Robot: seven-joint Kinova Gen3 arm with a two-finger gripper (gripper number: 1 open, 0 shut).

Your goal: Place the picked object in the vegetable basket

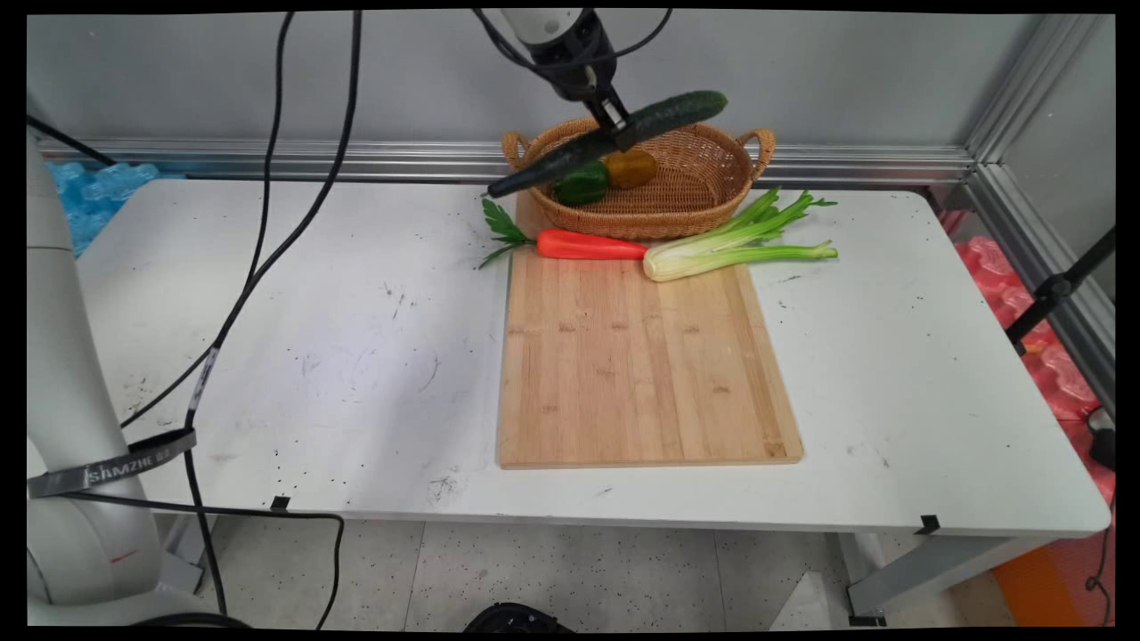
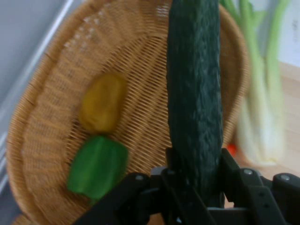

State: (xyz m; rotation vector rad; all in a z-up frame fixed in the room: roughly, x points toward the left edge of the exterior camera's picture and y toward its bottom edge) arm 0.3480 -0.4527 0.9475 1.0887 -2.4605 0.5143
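The tool (image 1: 616, 132) grips a cucumber (image 1: 614, 141) tilted above the basket (image 1: 704, 191), which holds two peppers (image 1: 606, 176); carrot (image 1: 590, 246) and celery (image 1: 735, 249) lie just before the basket.

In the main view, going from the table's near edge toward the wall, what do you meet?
Cutting board → carrot and celery lying at its far end → wicker basket holding a green pepper and a yellow one, with the gripper holding a cucumber above it.
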